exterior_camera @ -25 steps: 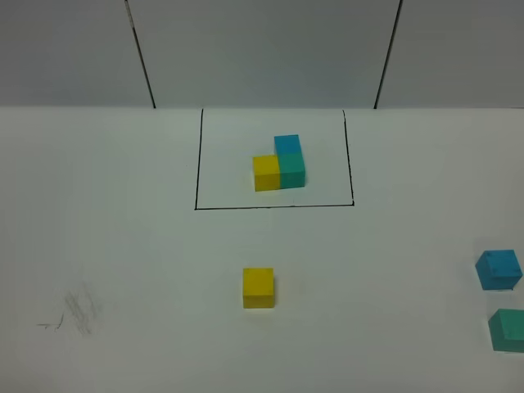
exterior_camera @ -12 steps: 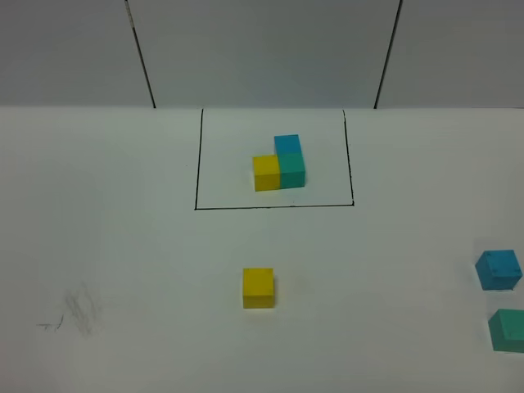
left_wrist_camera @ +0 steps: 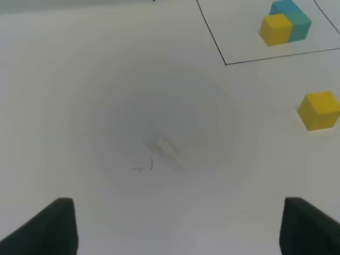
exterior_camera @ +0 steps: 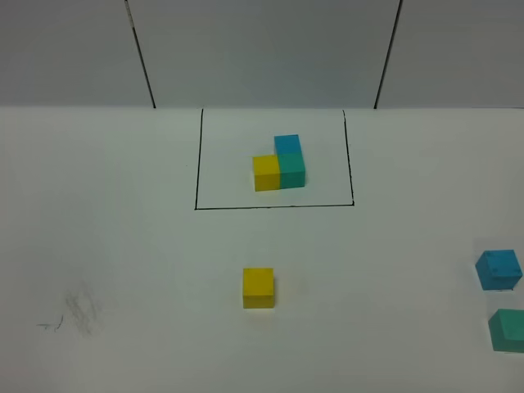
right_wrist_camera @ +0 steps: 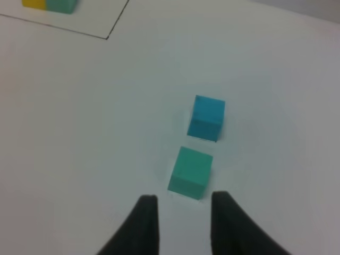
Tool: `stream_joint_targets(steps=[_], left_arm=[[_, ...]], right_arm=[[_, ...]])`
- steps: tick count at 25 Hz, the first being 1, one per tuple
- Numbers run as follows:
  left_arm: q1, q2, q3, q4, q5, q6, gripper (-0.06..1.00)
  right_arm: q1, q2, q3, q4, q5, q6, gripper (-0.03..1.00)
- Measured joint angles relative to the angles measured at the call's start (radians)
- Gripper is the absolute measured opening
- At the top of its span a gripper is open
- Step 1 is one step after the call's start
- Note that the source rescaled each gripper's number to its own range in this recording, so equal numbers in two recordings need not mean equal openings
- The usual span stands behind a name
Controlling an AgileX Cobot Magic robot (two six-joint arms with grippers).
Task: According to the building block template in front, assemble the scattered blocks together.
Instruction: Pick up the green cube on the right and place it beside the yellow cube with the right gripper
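Observation:
The building block template point(exterior_camera: 278, 164) stands inside a thin black drawn rectangle point(exterior_camera: 274, 206) at the back middle: yellow and teal cubes joined, with blue behind the teal. It also shows in the left wrist view point(left_wrist_camera: 284, 25). The loose yellow cube point(exterior_camera: 258, 287) sits in front of the frame. The loose blue cube point(exterior_camera: 499, 270) and teal cube point(exterior_camera: 509, 330) lie at the right edge. My left gripper point(left_wrist_camera: 180, 234) is wide open and empty, with the yellow cube point(left_wrist_camera: 319, 110) off to one side of it. My right gripper point(right_wrist_camera: 183, 218) is open, just short of the teal cube point(right_wrist_camera: 190, 172); the blue cube point(right_wrist_camera: 207, 118) lies beyond it. Neither gripper shows in the exterior view.
Faint grey scribble marks point(exterior_camera: 78, 311) are on the white table at the front left. A grey panelled wall point(exterior_camera: 262, 49) with black seams rises behind the table.

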Motion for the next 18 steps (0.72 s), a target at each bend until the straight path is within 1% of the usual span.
stream_joint_targets(steps=[4,9,18], left_arm=[[0.000,0.000,0.050,0.001,-0.039,-0.006,0.78],[0.000,0.000,0.119,0.001,-0.053,-0.029,0.78],[0.000,0.000,0.125,0.002,-0.063,-0.043,0.77]], right_arm=[[0.000,0.000,0.000,0.000,0.000,0.000,0.00],[0.000,0.000,0.000,0.000,0.000,0.000,0.00],[0.000,0.000,0.000,0.000,0.000,0.000,0.00]])
